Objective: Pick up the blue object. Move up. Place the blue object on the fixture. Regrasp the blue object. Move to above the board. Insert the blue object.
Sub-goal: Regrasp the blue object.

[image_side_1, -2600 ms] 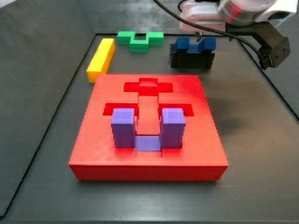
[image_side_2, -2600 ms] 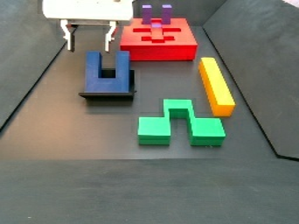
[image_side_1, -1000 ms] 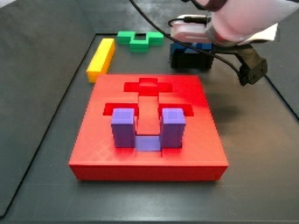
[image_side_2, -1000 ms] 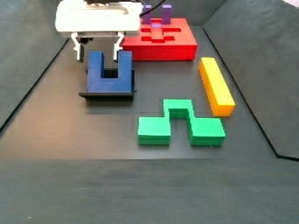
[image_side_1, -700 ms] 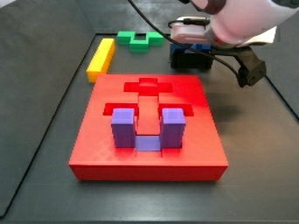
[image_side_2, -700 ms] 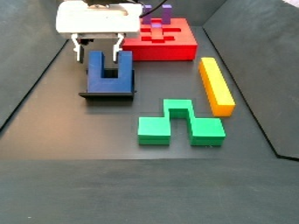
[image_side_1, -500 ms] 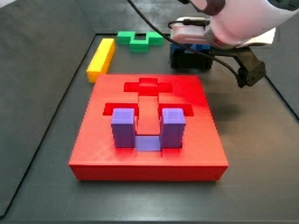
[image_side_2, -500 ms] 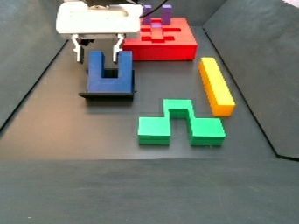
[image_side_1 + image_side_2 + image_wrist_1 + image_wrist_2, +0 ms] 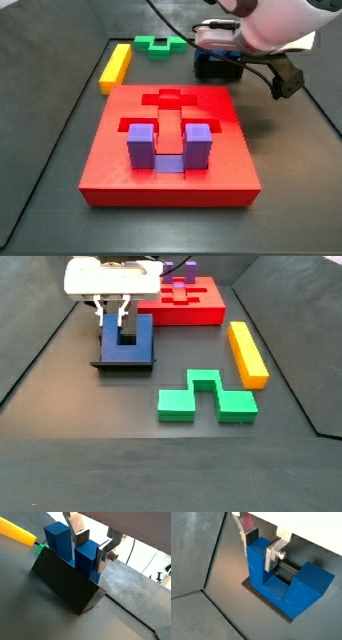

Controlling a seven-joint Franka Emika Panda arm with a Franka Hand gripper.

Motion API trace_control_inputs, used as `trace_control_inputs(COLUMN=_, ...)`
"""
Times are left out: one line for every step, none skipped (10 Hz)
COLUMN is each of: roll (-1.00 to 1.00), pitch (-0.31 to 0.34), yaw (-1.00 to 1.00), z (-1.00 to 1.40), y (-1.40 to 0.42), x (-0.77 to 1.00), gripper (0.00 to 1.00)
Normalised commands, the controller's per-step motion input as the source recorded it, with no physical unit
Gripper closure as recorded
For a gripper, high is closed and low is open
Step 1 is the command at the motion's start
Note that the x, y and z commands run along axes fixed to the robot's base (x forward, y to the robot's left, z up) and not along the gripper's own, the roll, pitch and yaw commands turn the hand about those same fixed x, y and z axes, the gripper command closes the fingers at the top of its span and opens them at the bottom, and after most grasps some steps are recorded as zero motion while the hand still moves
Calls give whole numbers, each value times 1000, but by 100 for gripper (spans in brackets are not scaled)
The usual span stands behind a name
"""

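Regrasp on the black L-profiled fixture [image 9: 123, 359]

One prong of the dark blue U-shaped block [image 9: 281, 582] is clamped by the two-finger gripper [image 9: 262, 546], upper frame.

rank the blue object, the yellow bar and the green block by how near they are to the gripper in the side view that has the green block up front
The gripper is at the fixture, fingers around one prong.
1. Blue object: between the fingers, on the fixture.
2. Green block: toward the camera.
3. Yellow bar: farthest, across the floor, beside the red board.

Robot lab bench: dark walled tray [image 9: 40, 366], coloured test blocks, hand [image 9: 114, 308] at the fixture [image 9: 123, 360]
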Motion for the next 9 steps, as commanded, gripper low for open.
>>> trace_control_inputs(roll=0, pitch=0, yaw=0, z=0, y=0, x=0, gripper=100)
trace_control_inputs(roll=0, pitch=0, yaw=0, z=0, y=0, x=0, gripper=100)
trace_control_inputs(roll=0, pitch=0, yaw=0, z=0, y=0, x=0, gripper=100)
trace_control_inputs(roll=0, pitch=0, yaw=0, z=0, y=0, x=0, gripper=100)
trace_control_inputs(roll=0, pitch=0, yaw=0, z=0, y=0, x=0, gripper=100)
trace_control_inputs(roll=0, pitch=0, yaw=0, z=0, y=0, x=0, gripper=100)
trace_control_inputs(roll=0, pitch=0, yaw=0, z=0, y=0, x=0, gripper=100)
trace_control_inputs(roll=0, pitch=0, yaw=0, z=0, y=0, x=0, gripper=100)
trace_control_inputs(roll=0, pitch=0, yaw=0, z=0, y=0, x=0, gripper=100)
